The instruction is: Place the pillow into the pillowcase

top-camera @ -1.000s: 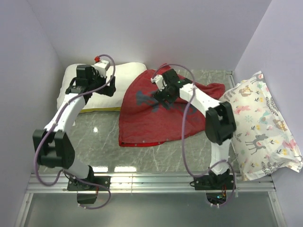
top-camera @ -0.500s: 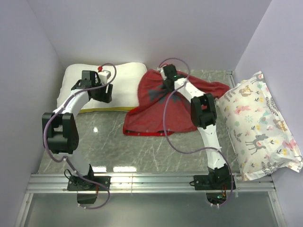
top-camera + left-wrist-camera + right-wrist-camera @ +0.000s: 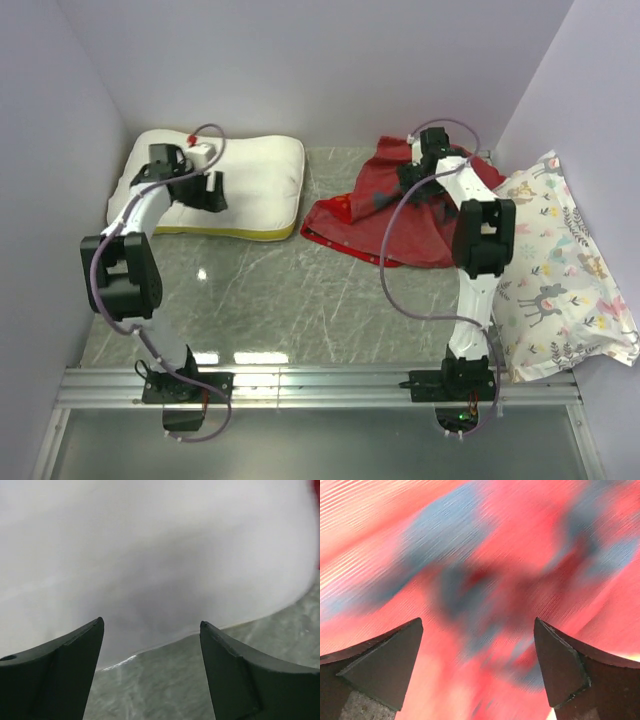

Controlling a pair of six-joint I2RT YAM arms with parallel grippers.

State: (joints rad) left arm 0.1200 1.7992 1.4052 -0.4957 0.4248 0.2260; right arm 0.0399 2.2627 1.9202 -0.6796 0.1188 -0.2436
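The red pillowcase (image 3: 345,218) was lying in the middle a moment ago, right up against the white pillow (image 3: 250,175). Now it has been pulled over to the right and sits in a crumpled heap near the flowery pillow (image 3: 560,270). Bare tabletop (image 3: 280,290) shows between pillow and case, so they are further from going together, I think. The right pincer (image 3: 477,622) hangs over the red cloth, wide open, holding nothing. The left pincer (image 3: 151,625) is open too, just above the pillow's near edge. The pillow lies at the back left. It looks thick and smooth with wavy sides and a yellow strip (image 3: 230,233) along the front. The case is thin and floppy, with grey smudgy marks.
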